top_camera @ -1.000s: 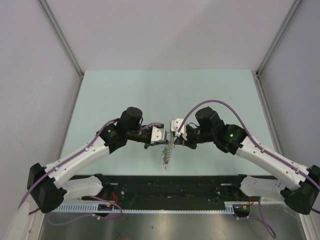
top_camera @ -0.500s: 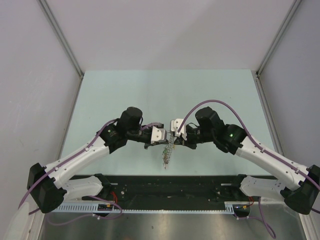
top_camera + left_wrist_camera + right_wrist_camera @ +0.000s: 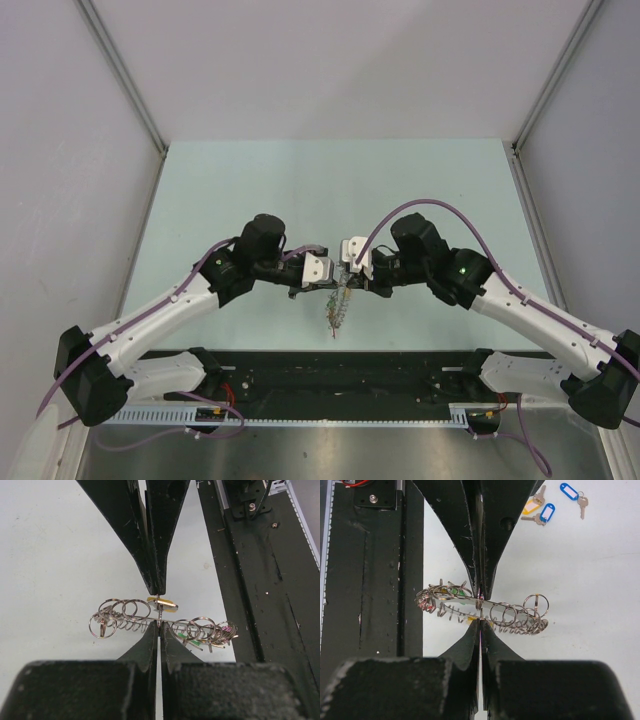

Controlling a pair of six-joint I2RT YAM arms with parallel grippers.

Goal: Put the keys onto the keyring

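Showing loose keys only from right wrist.

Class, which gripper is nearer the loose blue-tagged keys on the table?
Left. The left gripper lies on the side of the blue-tagged keys; the right gripper grips the keyring from the opposite side, farther off.

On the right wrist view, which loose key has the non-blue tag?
The yellow-tagged key, leftmost of the three; the middle key and rightmost key have blue tags.
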